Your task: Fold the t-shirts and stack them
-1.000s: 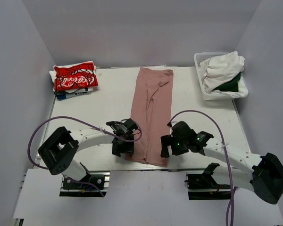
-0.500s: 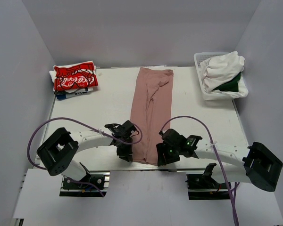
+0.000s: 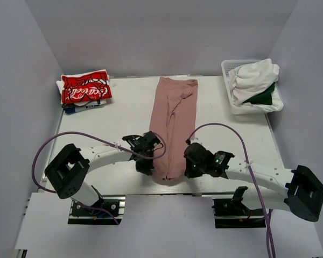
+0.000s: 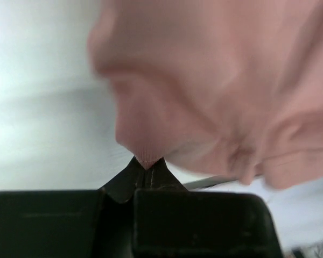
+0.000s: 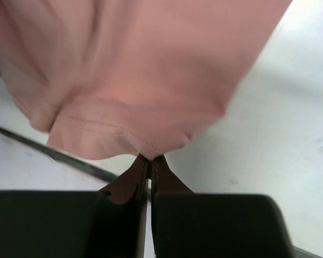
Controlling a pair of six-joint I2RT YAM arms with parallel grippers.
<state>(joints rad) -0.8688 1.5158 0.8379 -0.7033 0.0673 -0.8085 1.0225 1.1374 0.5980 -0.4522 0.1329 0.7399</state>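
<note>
A dusty-pink t-shirt [image 3: 172, 123], folded into a long strip, lies down the middle of the table. My left gripper [image 3: 146, 165] is shut on its near left corner, and the pink cloth [image 4: 194, 97] bunches above the pinched tip [image 4: 146, 163]. At the near right corner my right gripper [image 3: 190, 167] is shut on the stitched hem [image 5: 124, 134], pinched at the tips [image 5: 149, 157]. The near end of the strip is raised and puckered. A red t-shirt with white script [image 3: 86, 87] tops a folded stack at the far left. White and dark green t-shirts [image 3: 255, 80] fill the basket.
The white lattice basket [image 3: 230, 69] stands at the far right corner. The table's near edge [image 3: 118, 193] runs just on the near side of both grippers. Purple cables [image 3: 70, 137] loop over both arms. Grey walls close in the table on three sides.
Both grippers moved in to the shirt's near corners and went from open to shut on the cloth. The near hem has lifted and drawn inward slightly.
</note>
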